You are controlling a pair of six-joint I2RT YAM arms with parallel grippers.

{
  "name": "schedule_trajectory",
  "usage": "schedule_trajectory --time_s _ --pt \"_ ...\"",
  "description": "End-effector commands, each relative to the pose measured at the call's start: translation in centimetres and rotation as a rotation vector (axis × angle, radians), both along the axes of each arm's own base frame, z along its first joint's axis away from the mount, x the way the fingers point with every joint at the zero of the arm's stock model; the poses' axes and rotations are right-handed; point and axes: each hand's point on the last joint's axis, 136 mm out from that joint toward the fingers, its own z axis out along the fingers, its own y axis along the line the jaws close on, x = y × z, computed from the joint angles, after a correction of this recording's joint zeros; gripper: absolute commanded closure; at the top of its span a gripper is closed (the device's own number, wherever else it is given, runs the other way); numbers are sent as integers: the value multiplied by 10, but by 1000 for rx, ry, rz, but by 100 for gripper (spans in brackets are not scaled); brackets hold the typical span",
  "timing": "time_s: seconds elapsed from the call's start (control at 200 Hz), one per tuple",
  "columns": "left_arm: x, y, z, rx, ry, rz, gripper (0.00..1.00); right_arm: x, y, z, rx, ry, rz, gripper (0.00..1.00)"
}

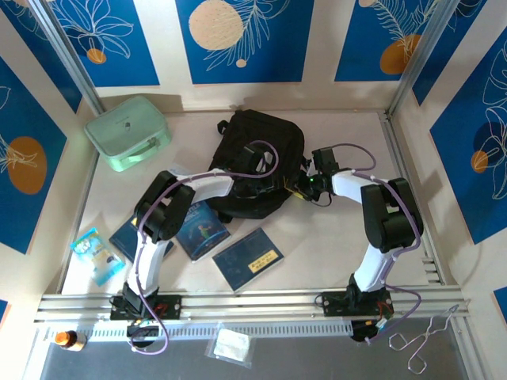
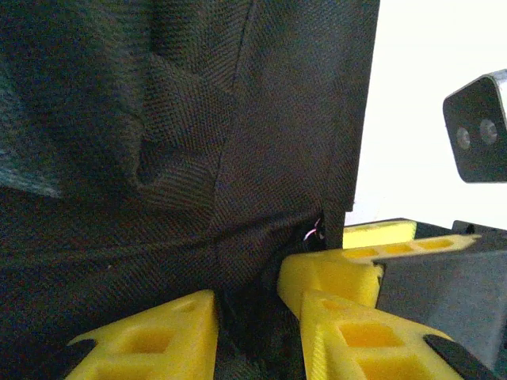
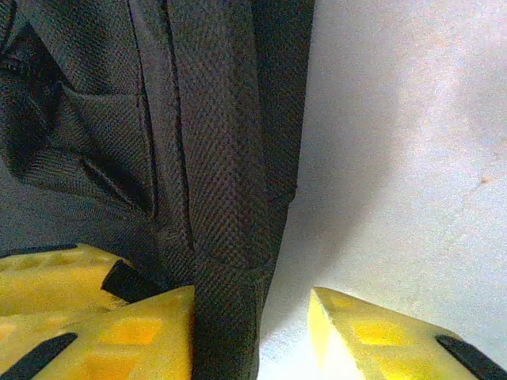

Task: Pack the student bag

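**Top view:** student bag (image 1: 253, 150) is lying mid-table (image 1: 348, 237), slightly above frame centre. Left arm (image 1: 198, 188) is reaching in from lower left and right arm (image 1: 356, 186) from the right. Both wrists are meeting at the bag's right side w/ elbows folded back. Dark books (image 1: 248, 259) are waiting below the bag, and a mint case (image 1: 127, 133) is sitting upper left. The step in hand is prob. getting the bag's mouth open. Doing it well means each side taking its own edge & pulling apart, not dragging the whole bag.

**Left wrist view:** left end effector (image 2: 257, 309) is sitting narrow at bottom centre. Black fabric is filling the gap between its fingers, though they aren't pinching a fold of the bag yet. The wrist is pressing in close, fabric covering left & centre of frame. A camera housing (image 2: 475, 131) at the right edge suggests the other arm is v. near. Any pull should be heading away from it to avoid a knock.

**Right wrist view:** right end effector (image 3: 252, 294) is standing part-open at frame bottom. A seamed edge strip of the bag is running down beside the finger (image 3: 119, 328) at lower left, w/ bare table showing between the strip & the other finger. It isn't gripping yet, I'd say. Best to be shifting toward the fabric until the strip sits central, then closing fully before tugging. Otherwise the thin edge could be slipping out.
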Motion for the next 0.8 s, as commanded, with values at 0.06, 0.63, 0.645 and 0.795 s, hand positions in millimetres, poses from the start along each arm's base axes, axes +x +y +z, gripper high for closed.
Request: schedule_trajectory --time_s 0.06,0.63,0.645,0.795 --pt "15 -8 20 -55 -79 -16 70 -7 1 5 -27 3 42 61" --pt "14 28 12 -4 -81 84 69 22 -12 -15 -104 86 -142 64" --pt "14 28 11 -3 -79 85 70 22 -12 -16 -107 91 -146 64" --pt "16 24 8 -16 -62 84 72 17 -15 -23 -85 149 -196 67"
